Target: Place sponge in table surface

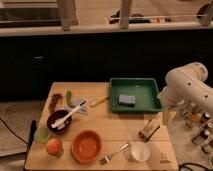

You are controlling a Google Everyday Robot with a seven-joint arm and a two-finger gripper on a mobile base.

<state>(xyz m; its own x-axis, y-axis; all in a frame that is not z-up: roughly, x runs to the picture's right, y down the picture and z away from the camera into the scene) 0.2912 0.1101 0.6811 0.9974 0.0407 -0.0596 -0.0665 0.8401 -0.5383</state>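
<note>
Nearest the camera, well in front of the green tray (146, 92), a row of tableware stood along the front edge of the table surface (107, 127). A white cup (138, 151) sat straight in front of the tray. A fork (113, 153) lay just left of that line. An orange bowl (87, 146) stood farther to the tray's front-left, and a round orange fruit (53, 146) farthest left of all.

One step closer to the tray, a brown box (149, 131) lay tilted just before its front-right corner. Far to the tray's front-left stood a light green cup (42, 134) and a dark bowl (59, 121) with a white spatula (70, 114) resting across it.

The sponge (127, 100), a grey-blue block, lay inside the tray on the left part of its floor, not on the bare wood. The gripper (166, 116) hung below the white arm (190, 85), just outside the tray's right wall, apart from the sponge. I could not tell whether it was released or clenched, and nothing could be seen held in it.

Left of the tray lay a yellow-handled utensil (98, 101), then a small green item (69, 96), then a patch of red-brown bits (54, 101). Behind the tray ran a dark cabinet front (75, 55).
</note>
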